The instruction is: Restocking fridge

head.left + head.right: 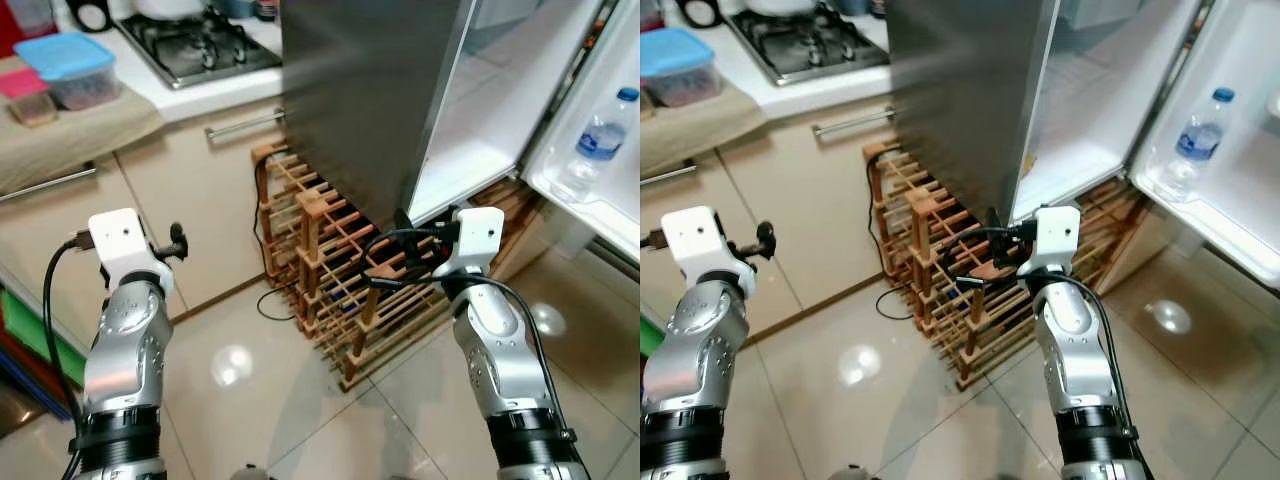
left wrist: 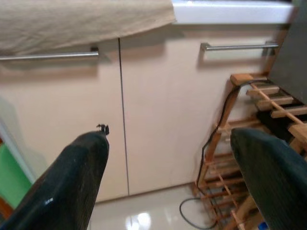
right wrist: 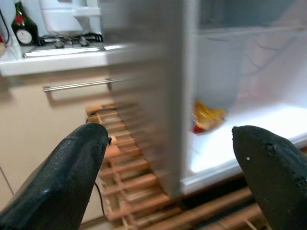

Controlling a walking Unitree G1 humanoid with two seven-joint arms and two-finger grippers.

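The fridge [image 1: 370, 90] stands open at 1 o'clock, its lit bottom shelf [image 3: 249, 129] mostly bare, with only a yellow packet [image 3: 207, 117] near the back, so a claw could enter there. The grey side wall [image 1: 960, 100] at 12 and the wooden rack [image 1: 340, 270] standing against it on the floor block any straight approach from the left. At 2 o'clock the door [image 1: 600, 130] swings out, a bottle [image 1: 598, 135] in its tray; bare floor tiles [image 1: 250, 400] lie between the arms and the rack.

One water bottle [image 1: 601, 137] — one blue-lidded container [image 1: 72, 68] — one wooden rack [image 1: 340, 270]
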